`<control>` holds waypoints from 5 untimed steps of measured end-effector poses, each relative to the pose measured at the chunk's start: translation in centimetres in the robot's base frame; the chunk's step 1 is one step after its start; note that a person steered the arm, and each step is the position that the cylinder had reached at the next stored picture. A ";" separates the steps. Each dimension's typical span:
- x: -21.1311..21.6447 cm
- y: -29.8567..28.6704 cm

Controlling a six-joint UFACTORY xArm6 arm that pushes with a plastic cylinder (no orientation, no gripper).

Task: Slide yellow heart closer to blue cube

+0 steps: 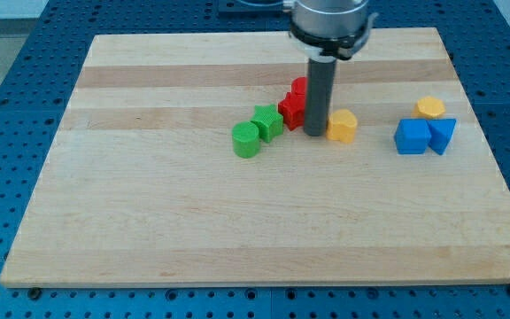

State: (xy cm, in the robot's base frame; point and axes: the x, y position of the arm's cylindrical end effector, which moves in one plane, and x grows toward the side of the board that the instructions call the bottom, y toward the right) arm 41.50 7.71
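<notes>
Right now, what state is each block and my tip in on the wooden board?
Yellow heart block: flat on the board, touching my tip's right side in the view.
My tip: down on the board, between the red blocks and the yellow heart.
Blue cube: upright, touching the blue triangular block.
Yellow round block: just above the blue pair.
Red blocks: clustered left of the rod.
Green star block, green cylinder: adjacent.

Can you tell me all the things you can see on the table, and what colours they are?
green blocks: two, green, a star and a rounder one, left of the middle, touching.
red blocks: two, red, at the view's middle, partly behind the rod.
yellow heart: one, yellow, just right of the rod.
yellow block: one, yellow, rounded, at the view's right, above the blue ones.
blue cube: one, blue, at the view's right.
blue block: one, blue, wedge-like, against the cube's right side.
board: one, pale wood, on a blue base.
my tip: one, dark rod, between the red blocks and the heart.
</notes>
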 end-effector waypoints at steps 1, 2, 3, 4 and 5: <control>0.0 1.9; 1.4 1.9; 2.7 1.9; 2.6 1.9; 1.1 2.5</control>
State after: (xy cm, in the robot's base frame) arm 42.56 10.17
